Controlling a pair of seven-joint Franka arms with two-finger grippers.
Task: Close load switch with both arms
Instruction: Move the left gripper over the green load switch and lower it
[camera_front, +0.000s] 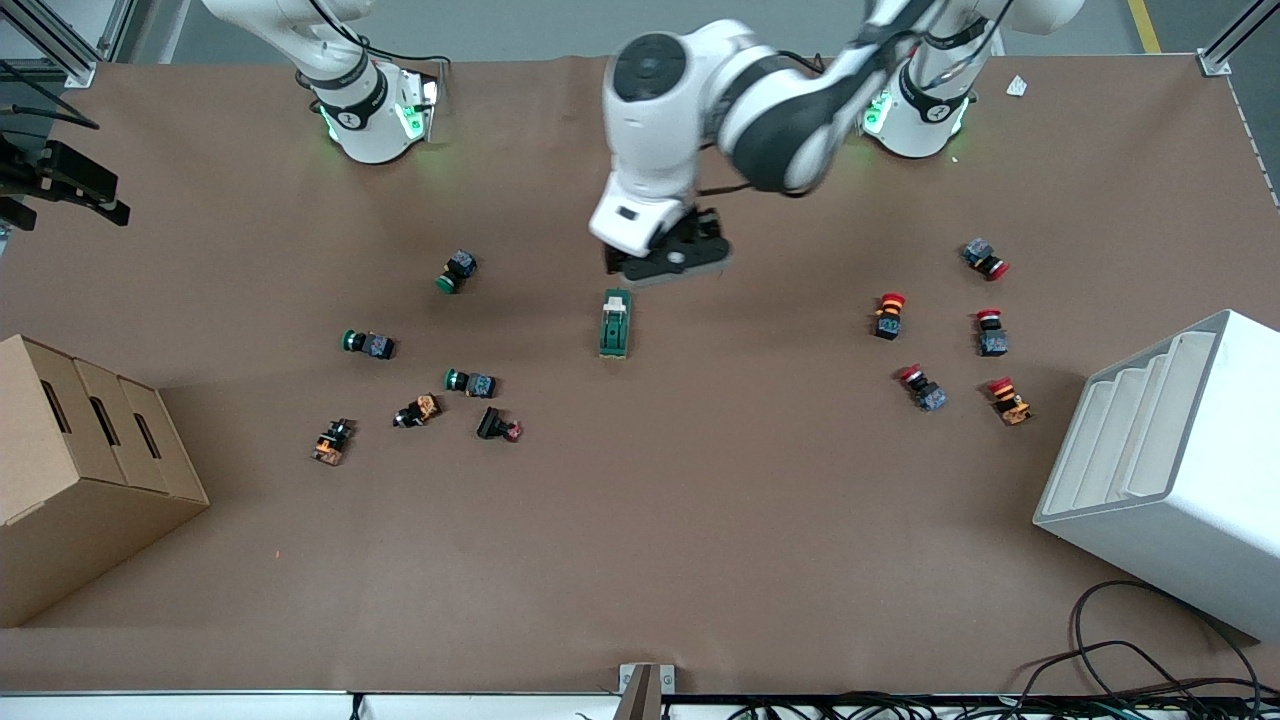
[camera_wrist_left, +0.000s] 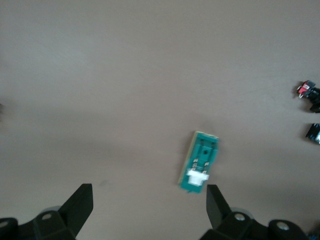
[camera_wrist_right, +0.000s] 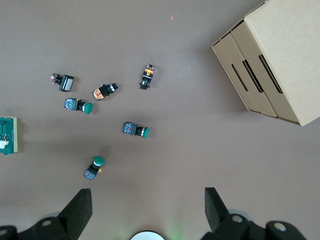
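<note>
The load switch (camera_front: 615, 323) is a dark green block lying flat at the table's middle, its white lever at the end farther from the front camera. My left gripper (camera_front: 665, 262) hangs well above the table beside that lever end. In the left wrist view the left gripper (camera_wrist_left: 149, 207) is open and holds nothing, and the switch (camera_wrist_left: 200, 161) lies close to one finger (camera_wrist_left: 216, 202), mostly in line with the gap. My right gripper (camera_wrist_right: 148, 210) is open and empty, high over the table; the switch (camera_wrist_right: 8, 135) shows at that view's edge. The front view shows the right gripper at its left edge.
A cardboard box (camera_front: 80, 470) stands at the right arm's end and a white stepped bin (camera_front: 1170, 470) at the left arm's end. Green and orange pushbuttons (camera_front: 470, 382) lie toward the right arm's side, red ones (camera_front: 890, 315) toward the left arm's. Cables (camera_front: 1150, 670) lie at the front edge.
</note>
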